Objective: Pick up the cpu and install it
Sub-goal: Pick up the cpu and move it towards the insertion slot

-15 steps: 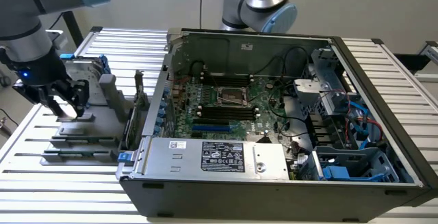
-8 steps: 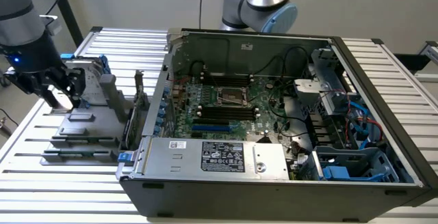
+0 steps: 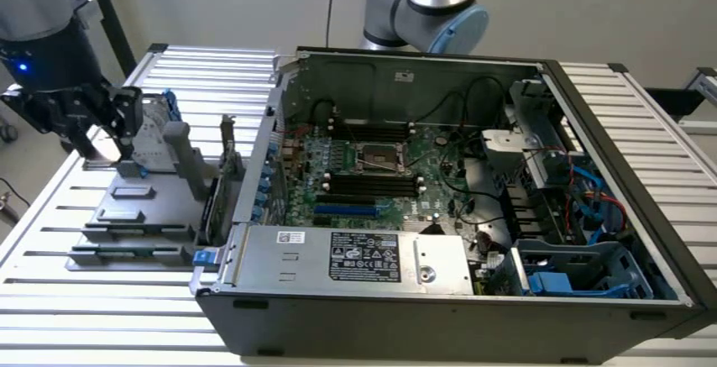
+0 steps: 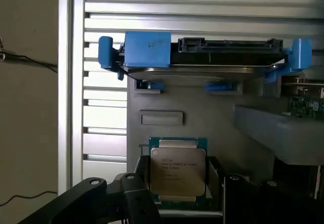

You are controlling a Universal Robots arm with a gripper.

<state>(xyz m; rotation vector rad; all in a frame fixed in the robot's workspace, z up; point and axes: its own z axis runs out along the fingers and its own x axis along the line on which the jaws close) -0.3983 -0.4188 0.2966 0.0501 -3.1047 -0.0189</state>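
Gripper [image 3: 99,136] hangs over the grey tray [image 4: 202,118], its claw spread; cpu [image 4: 177,171] is held between the fingers [image 4: 132,196], near the drive [image 4: 202,64].

You can see a few lines of dark print on the metal top of the cpu [image 4: 177,171], but the letters are too small to read. On the power supply [image 3: 442,268] in the computer case [image 3: 448,333] there is a black label [image 3: 364,256] with white print and small marks, and a white sticker [image 3: 291,237] beside it. You cannot read either of them.
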